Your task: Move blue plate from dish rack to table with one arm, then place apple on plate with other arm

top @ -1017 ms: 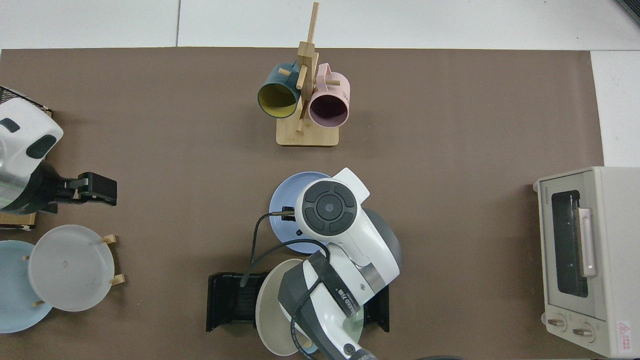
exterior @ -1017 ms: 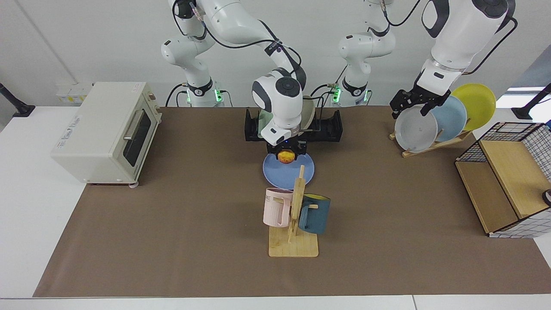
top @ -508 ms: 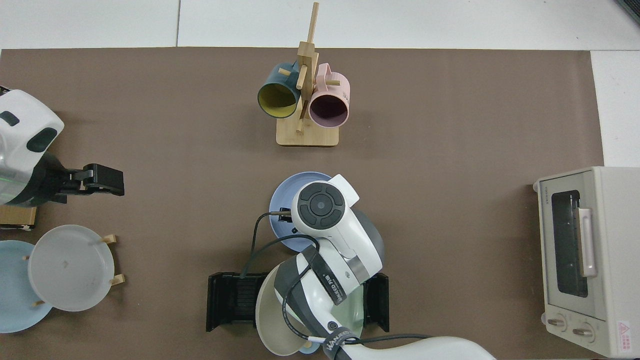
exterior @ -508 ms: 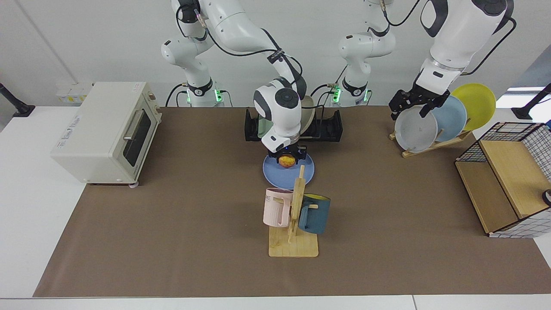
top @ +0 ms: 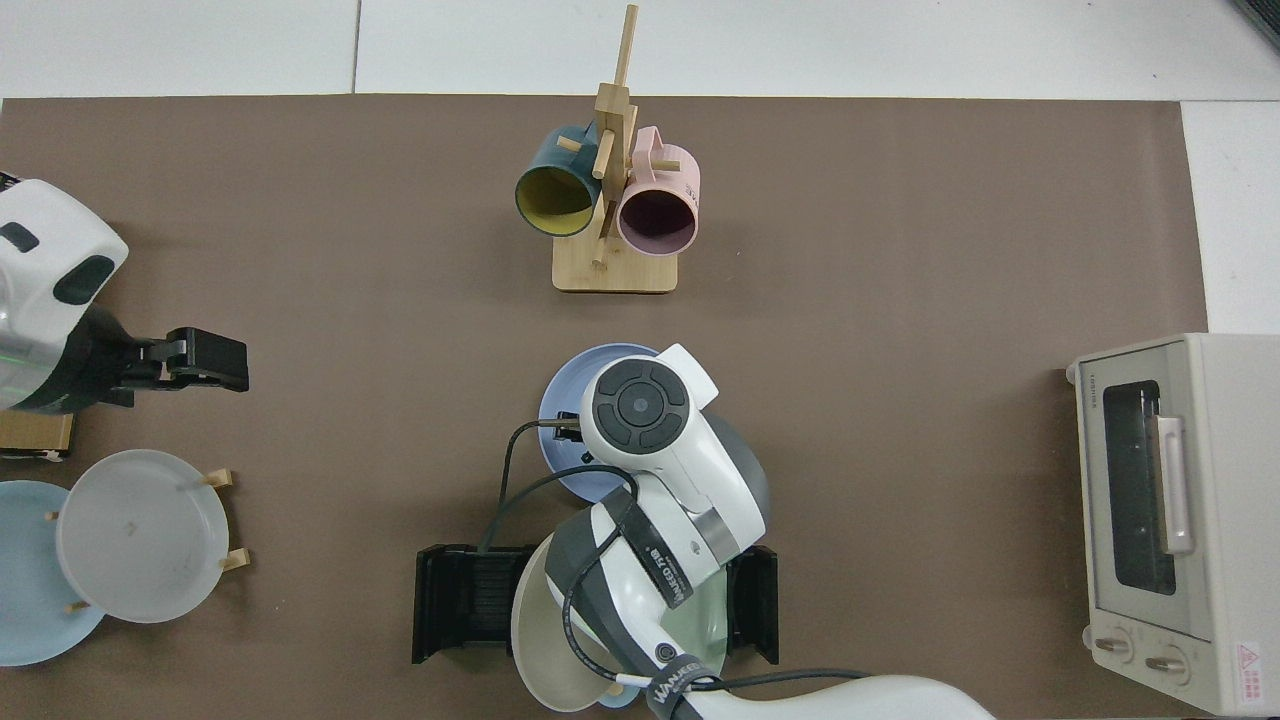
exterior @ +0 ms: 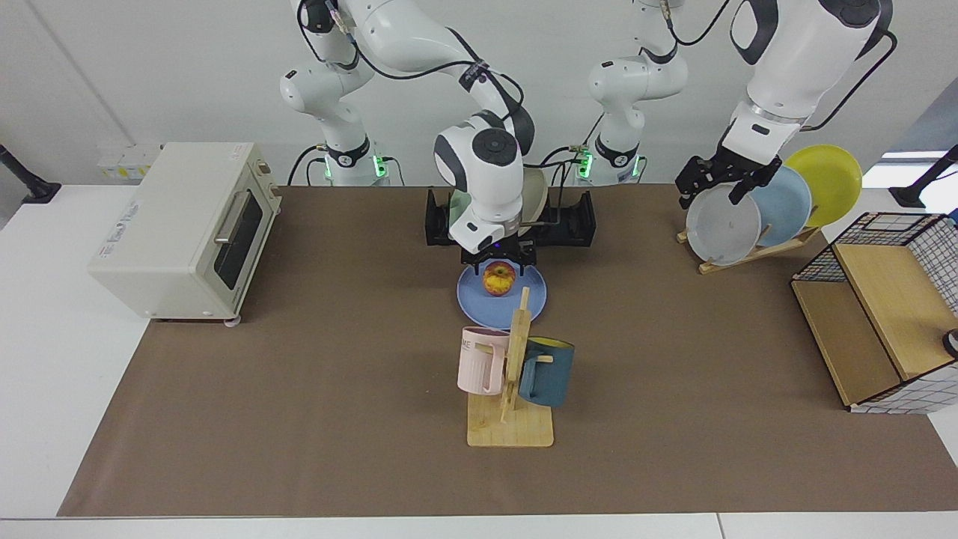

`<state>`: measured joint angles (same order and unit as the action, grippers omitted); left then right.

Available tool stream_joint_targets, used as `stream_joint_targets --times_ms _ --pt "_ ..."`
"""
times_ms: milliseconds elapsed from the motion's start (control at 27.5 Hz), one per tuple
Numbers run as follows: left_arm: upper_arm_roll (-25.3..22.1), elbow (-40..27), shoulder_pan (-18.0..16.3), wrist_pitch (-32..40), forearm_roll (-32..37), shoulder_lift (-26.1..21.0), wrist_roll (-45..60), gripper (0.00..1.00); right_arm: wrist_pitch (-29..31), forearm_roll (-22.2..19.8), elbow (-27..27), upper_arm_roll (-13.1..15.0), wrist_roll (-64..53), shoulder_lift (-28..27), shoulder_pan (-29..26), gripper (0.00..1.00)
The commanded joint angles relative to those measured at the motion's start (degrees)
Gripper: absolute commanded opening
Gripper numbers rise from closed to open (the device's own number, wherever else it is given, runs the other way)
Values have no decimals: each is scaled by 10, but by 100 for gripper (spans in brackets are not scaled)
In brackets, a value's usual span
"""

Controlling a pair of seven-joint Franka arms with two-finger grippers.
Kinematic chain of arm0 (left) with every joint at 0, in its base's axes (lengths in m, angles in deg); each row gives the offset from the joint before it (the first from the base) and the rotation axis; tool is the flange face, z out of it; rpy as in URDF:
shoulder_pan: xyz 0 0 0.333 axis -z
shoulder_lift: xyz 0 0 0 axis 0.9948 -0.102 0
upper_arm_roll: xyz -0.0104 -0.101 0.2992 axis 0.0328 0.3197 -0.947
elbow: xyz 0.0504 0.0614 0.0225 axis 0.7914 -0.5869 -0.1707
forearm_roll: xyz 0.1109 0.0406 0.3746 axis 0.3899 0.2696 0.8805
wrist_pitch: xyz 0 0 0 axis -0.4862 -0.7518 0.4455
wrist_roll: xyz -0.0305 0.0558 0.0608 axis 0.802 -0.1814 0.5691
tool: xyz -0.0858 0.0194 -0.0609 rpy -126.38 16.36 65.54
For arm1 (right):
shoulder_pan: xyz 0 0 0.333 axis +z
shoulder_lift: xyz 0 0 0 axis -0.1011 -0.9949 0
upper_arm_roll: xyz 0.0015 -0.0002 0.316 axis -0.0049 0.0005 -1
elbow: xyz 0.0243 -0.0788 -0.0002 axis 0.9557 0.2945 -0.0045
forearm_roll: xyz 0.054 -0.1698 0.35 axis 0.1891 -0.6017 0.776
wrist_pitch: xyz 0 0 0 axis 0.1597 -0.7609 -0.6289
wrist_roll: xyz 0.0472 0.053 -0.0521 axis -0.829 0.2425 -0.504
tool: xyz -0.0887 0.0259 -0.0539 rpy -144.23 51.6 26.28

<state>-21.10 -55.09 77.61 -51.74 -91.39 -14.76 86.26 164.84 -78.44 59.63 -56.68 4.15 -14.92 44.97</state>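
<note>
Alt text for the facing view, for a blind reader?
The apple sits on the blue plate on the table, with the right claw open just above it. The left claw waits by a wooden plate stand.

Plain white wall (exterior: 150, 67) behind; wall outlets (exterior: 123, 161) low; bright window (exterior: 924, 161) at side.

Two white robot arms: the right arm (exterior: 479, 161) at the centre, the left arm (exterior: 786, 67) toward 2 o'clock. Six plates: one blue plate (exterior: 501, 297), two in the dish rack (exterior: 572, 221), three on the wooden stand (exterior: 756, 251) at 2 o'clock. Two mugs on one mug tree (exterior: 513, 374) at 6 o'clock. One apple (exterior: 498, 278). One toaster oven (exterior: 183, 228) at 9 o'clock. One wire basket (exterior: 883, 307) at 3 o'clock.
</note>
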Motion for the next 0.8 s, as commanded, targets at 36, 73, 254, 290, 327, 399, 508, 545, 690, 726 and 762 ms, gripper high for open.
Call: stream_joint_targets --times_ms 36,73,254,290,327,399,508,545,690,726,762 --pt "0 2 0 -4 -2 1 -6 100 -34 -12 9 9 -134 43 -61 100" --pt "0 2 0 -4 -2 2 -6 100 -36 -14 9 10 -156 47 -73 100" --pt "0 2 0 -4 -2 2 -5 100 -42 -30 9 11 -245 57 -132 100" --pt "0 2 0 -4 -2 2 -5 100 -42 -33 9 11 -261 61 -145 100" --pt "0 2 0 -4 -2 1 -5 100 -42 -34 9 9 -279 66 -159 100" --pt "0 2 0 -4 -3 1 -3 100 -42 -34 10 9 -311 67 -186 100" --pt "1 2 0 -4 -2 1 -2 100 -42 -35 12 9 -330 67 -217 100" --pt "1 2 0 -4 -2 1 -2 100 -42 -35 12 9 -332 67 -227 100" --pt "1 2 0 -4 -2 1 -2 100 -43 -38 11 9 -358 65 -259 100" --pt "1 2 0 -4 -2 1 -1 100 -43 -38 11 9 -361 64 -265 100" --pt "1 2 0 -4 -2 1 -1 100 -43 -38 10 9 -362 63 -269 100"
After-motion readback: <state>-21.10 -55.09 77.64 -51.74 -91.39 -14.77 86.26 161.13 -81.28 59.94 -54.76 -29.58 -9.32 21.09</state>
